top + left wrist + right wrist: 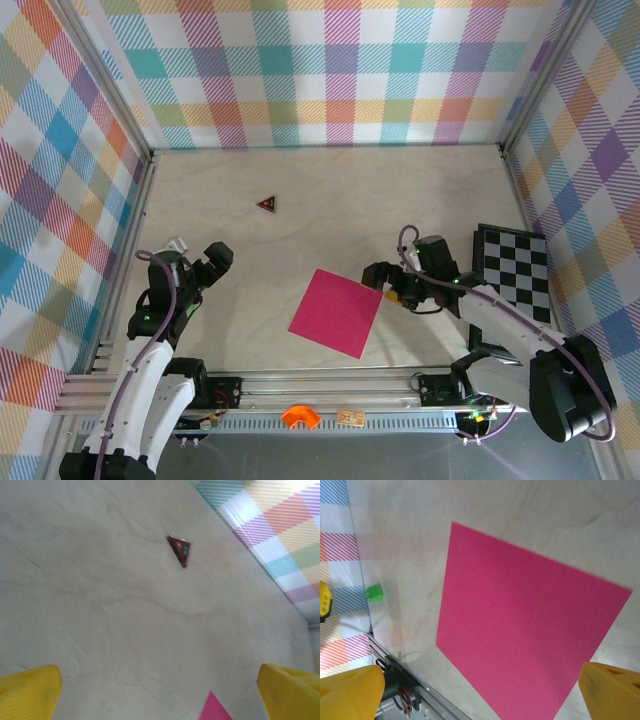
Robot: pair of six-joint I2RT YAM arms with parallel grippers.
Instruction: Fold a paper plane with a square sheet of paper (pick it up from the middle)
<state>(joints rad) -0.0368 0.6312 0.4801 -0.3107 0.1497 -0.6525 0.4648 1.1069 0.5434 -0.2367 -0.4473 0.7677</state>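
Right end effector [374,276] agape beside square sheet of paper [337,312].

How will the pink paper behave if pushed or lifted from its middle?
The square sheet of paper lies flat on the table, so it looks thin and light; a push would probably slide it. Lifted from the middle, its corners would likely droop. No raised edge shows, so pinching it may be hard.
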